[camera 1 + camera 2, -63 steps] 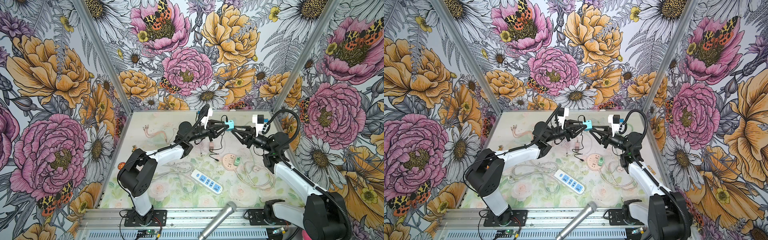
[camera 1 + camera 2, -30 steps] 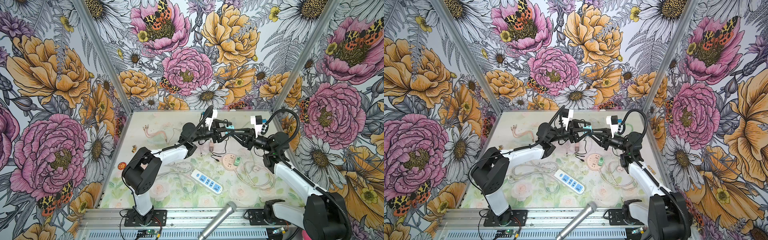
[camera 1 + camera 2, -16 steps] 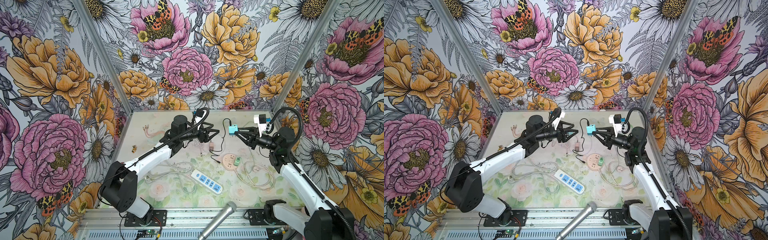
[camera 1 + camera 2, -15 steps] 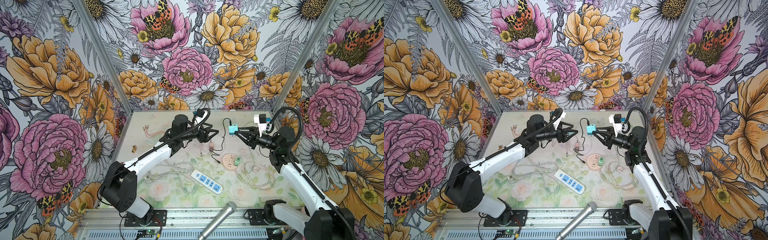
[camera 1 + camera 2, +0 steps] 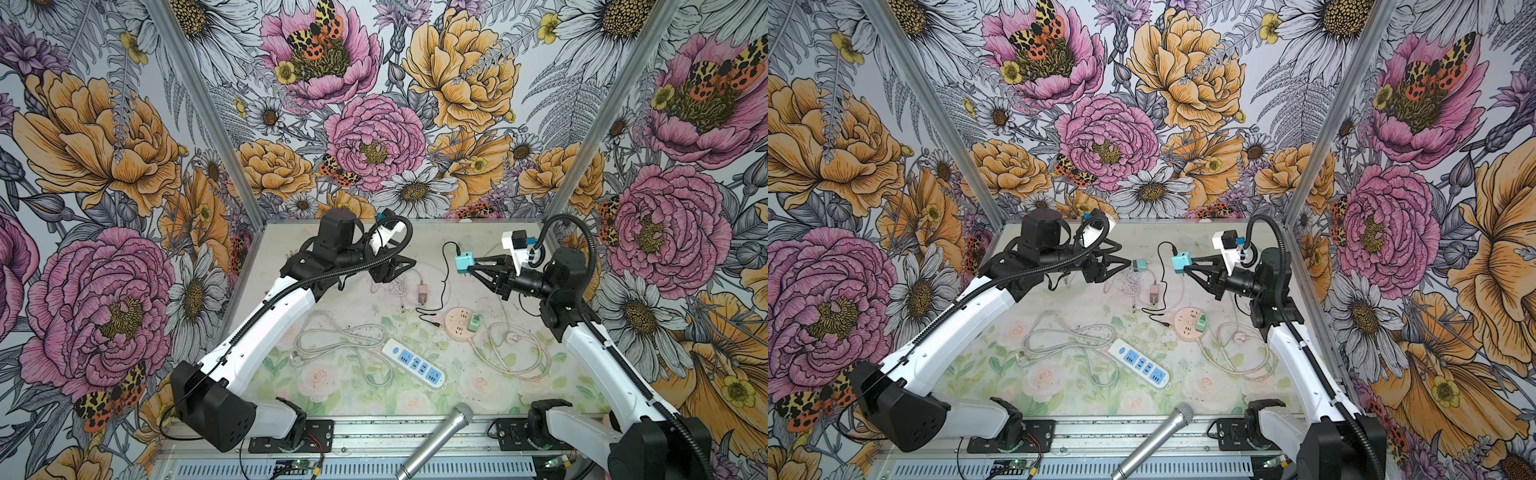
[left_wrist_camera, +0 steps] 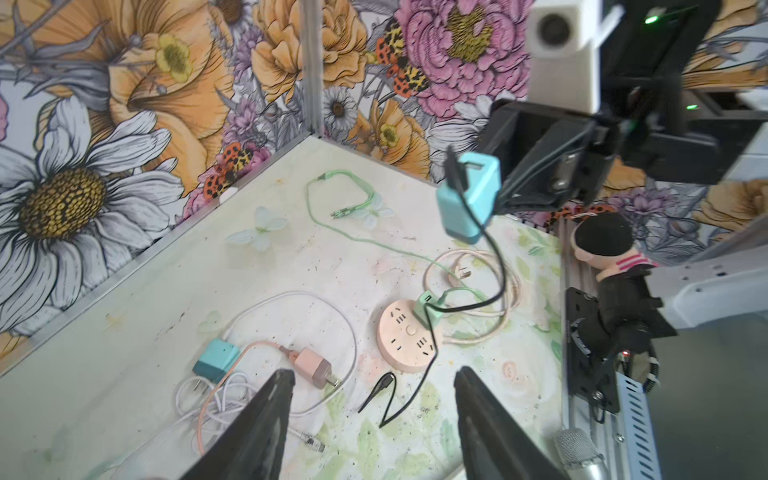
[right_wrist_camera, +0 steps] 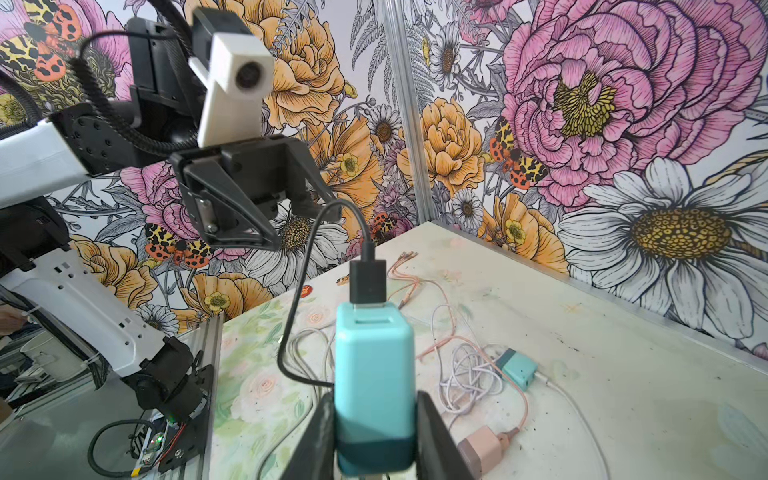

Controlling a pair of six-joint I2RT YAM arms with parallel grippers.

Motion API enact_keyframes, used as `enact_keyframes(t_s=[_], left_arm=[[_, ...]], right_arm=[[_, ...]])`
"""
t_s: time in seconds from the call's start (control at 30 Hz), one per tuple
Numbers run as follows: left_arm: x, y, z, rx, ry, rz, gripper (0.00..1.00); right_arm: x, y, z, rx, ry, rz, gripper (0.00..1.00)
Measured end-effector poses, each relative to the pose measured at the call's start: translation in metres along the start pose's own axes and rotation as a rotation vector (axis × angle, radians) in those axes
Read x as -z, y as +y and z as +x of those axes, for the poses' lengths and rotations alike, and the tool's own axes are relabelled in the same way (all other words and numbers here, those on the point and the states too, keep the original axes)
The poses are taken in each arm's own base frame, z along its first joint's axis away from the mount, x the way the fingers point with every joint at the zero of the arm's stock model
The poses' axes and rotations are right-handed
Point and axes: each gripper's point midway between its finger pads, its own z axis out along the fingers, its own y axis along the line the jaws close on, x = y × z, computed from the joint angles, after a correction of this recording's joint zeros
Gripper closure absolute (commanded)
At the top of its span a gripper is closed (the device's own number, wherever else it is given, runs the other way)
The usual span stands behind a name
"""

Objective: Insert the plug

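1. One teal charger is held in the air over the far right part of the table, clear of the surface.
2. One black plug is seated in the port on the charger's free end. Its black cable hangs down to the table, and the loose end lies just beside the round pink socket.
3. Right gripper: the fingers are closed against two opposite sides of the charger at its darker end and grip it.
4. Left gripper: the fingers are spread wide with nothing between them. It hovers above the table, facing the held charger and apart from it.
5. Green adapter: plugged into the round pink socket.
6. Second teal charger and pink charger: both lie on the table below the left gripper, among tangled white cable.
7. White power strip: lies flat near the front middle of the table, well apart from the held charger.
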Motion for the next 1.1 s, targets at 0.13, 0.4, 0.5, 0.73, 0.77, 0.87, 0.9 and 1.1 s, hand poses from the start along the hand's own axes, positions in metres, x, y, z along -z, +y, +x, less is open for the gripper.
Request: enact_keyframes(t_s=[0.13, 0.4, 0.5, 0.73, 0.77, 0.87, 0.9, 1.1], left_arm=[[-0.008, -0.025, -0.004, -0.024, -0.010, 0.129, 0.33], [-0.045, -0.033, 0.013, 0.025, 0.048, 0.303, 0.32], [-0.047, -0.035, 0.011, 0.017, 0.041, 0.337, 0.32], [-0.050, -0.050, -0.003, -0.016, 0.011, 0.422, 0.33], [-0.053, -0.051, -0.002, -0.018, 0.012, 0.436, 0.33], [-0.065, -0.054, 0.004, -0.012, 0.027, 0.468, 0.36], [-0.069, -0.054, 0.006, -0.007, 0.033, 0.475, 0.36], [-0.085, -0.053, 0.017, 0.010, 0.054, 0.513, 0.51]], right_arm=[[-0.001, 0.003, 0.001, -0.006, 0.004, -0.019, 1.00], [-0.006, 0.019, 0.003, -0.015, 0.022, -0.090, 1.00], [-0.009, 0.024, 0.006, -0.024, 0.031, -0.110, 1.00], [-0.017, 0.029, 0.011, -0.041, 0.050, -0.146, 1.00], [-0.019, 0.029, 0.012, -0.043, 0.053, -0.151, 1.00], [-0.022, 0.031, 0.014, -0.048, 0.060, -0.163, 1.00], [-0.023, 0.032, 0.015, -0.049, 0.061, -0.166, 1.00], [-0.023, 0.032, 0.016, -0.055, 0.065, -0.168, 1.00]])
